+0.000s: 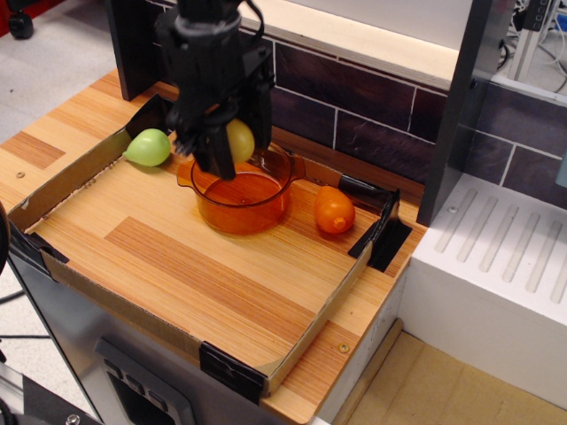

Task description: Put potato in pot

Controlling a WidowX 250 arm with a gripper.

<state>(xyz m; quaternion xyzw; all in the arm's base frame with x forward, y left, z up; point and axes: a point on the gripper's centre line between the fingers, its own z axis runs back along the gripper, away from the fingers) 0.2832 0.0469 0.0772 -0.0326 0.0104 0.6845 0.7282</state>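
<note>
Your end effector [232, 146] is clamped across the potato [239, 140], likely light, hard and slippery, above the pot [237, 197].

We see a wooden counter [53, 142] backed by a dark purple tiled wall [372, 115]. To its right stands a white ribbed drainboard [505, 257], above a tan floor [434, 381].

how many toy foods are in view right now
3. The potato is held in the hand above the pot. The green pear-shaped toy lies left of the pot by the tray wall. The orange toy lies right of the pot. The arm could hide others.
</note>
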